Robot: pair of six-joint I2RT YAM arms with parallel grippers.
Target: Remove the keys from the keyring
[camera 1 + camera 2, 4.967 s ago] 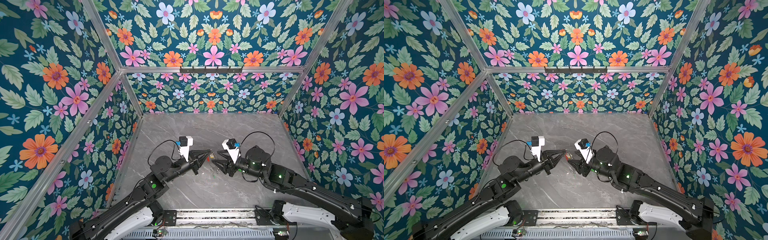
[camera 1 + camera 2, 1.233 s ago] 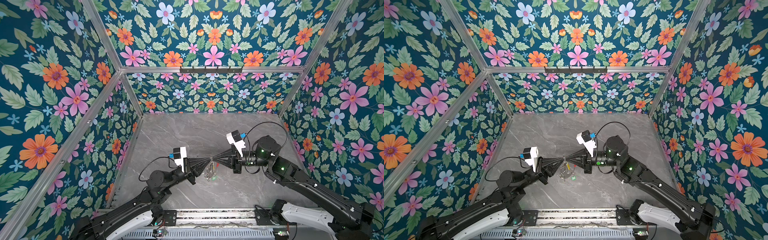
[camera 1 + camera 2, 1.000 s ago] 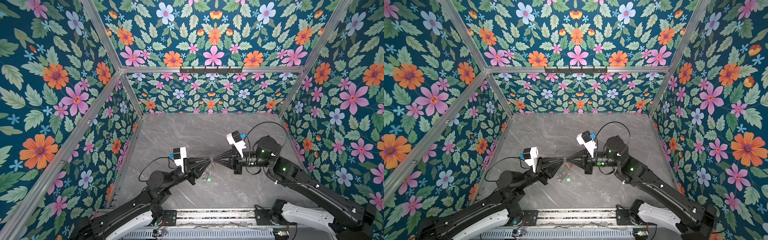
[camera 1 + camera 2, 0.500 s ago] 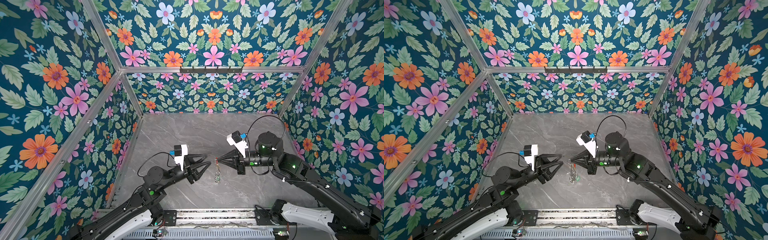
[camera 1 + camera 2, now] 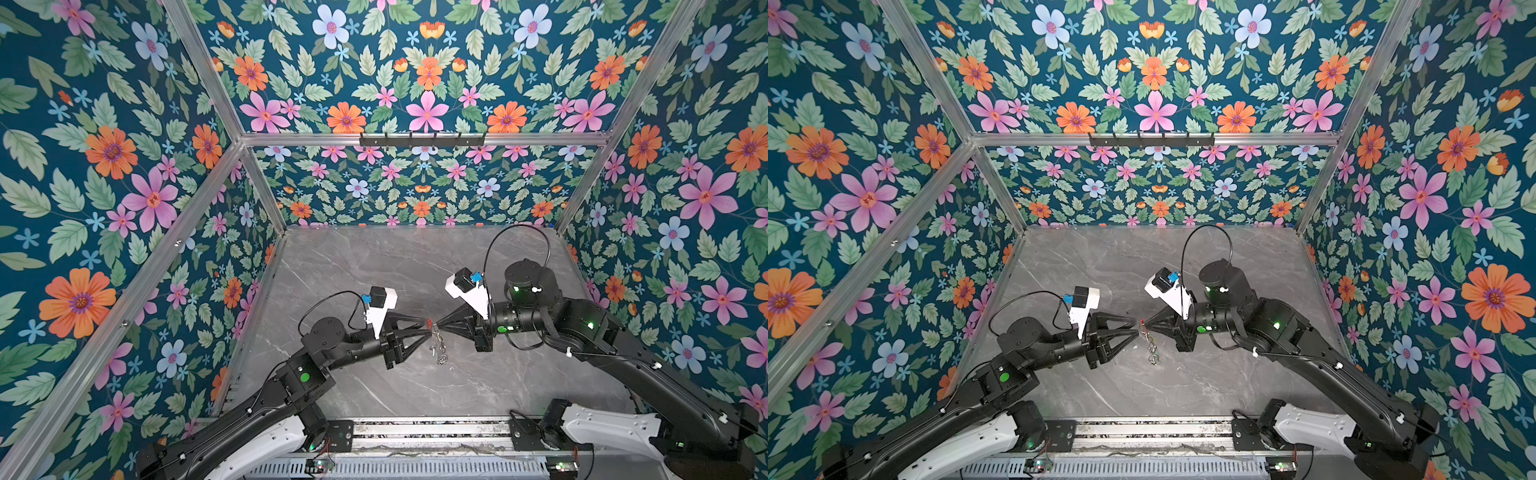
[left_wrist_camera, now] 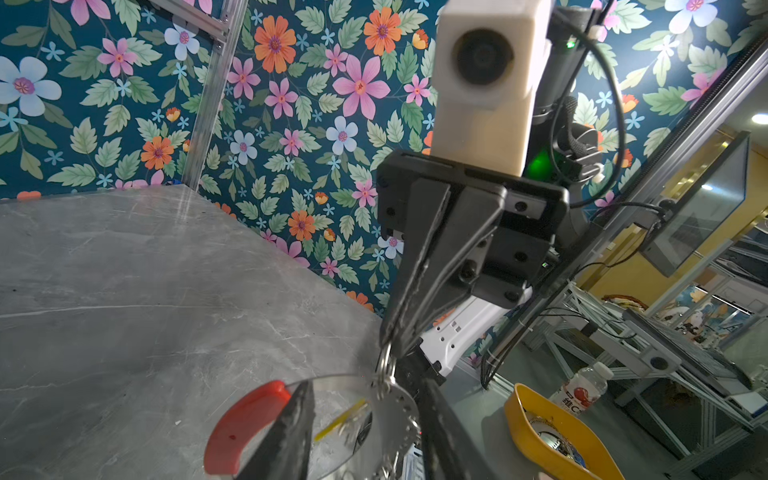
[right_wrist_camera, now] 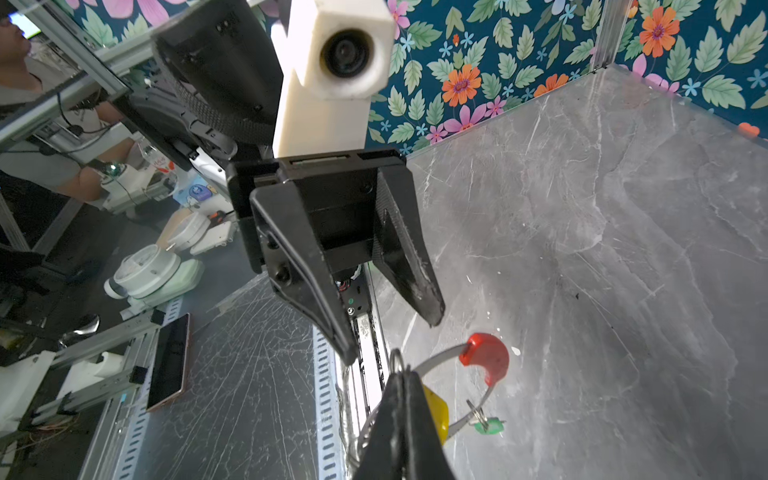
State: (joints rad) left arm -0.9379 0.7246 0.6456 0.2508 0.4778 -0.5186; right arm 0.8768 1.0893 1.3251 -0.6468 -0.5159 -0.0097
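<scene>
The keyring [image 5: 436, 332] hangs upright over the middle of the grey table, with its red sleeve [image 7: 486, 359] uppermost. My right gripper [image 7: 401, 374] is shut on a small wire loop at the keyring's rim [image 6: 395, 415]. The keys [image 5: 440, 355] dangle below as a silver cluster. A yellow tag [image 7: 436, 409] sits beside the right fingers, and a green tag [image 7: 489, 427] hangs lower on the ring. My left gripper [image 5: 427, 329] faces the right one. Its jaws are open, with the tips at the ring's edge on either side and nothing pinched.
Floral walls close in the table [image 5: 374, 266] on three sides. A black hook rail [image 5: 422, 139] runs along the back. Beyond the front rail lie a yellow bowl [image 6: 540, 432], a bottle [image 6: 582, 386] and a phone [image 7: 168, 365].
Half a second ago my left gripper stood back from the ring with wide jaws. It has since moved right to the ring with its jaws narrower. The right gripper kept hold.
</scene>
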